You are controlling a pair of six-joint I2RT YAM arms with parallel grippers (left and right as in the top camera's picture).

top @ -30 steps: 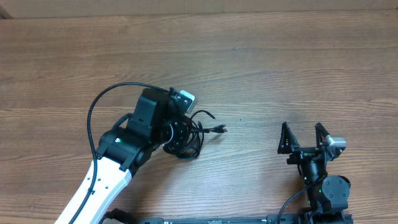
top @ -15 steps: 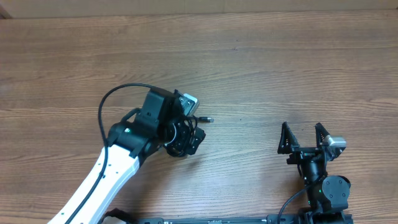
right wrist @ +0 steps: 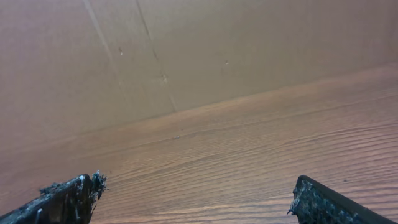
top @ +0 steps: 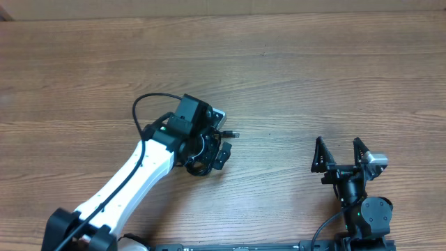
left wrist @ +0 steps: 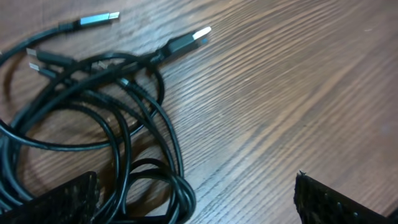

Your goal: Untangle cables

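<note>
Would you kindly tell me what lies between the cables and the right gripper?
Nothing; in the overhead view that stretch from the cables to the right gripper is bare.

Black cables with silver plugs, brown wood-grain table

Overhead looks straight down at the table; the left wrist view, close above it, shares the cables.

One tangle, four plugs, two grippers

One bundle of cables lies on one table. How many cords it holds cannot be told. Four plugs show, toward 11 o'clock in the left wrist view. There are two grippers overhead: left gripper near centre, right gripper at 4 o'clock.
</note>
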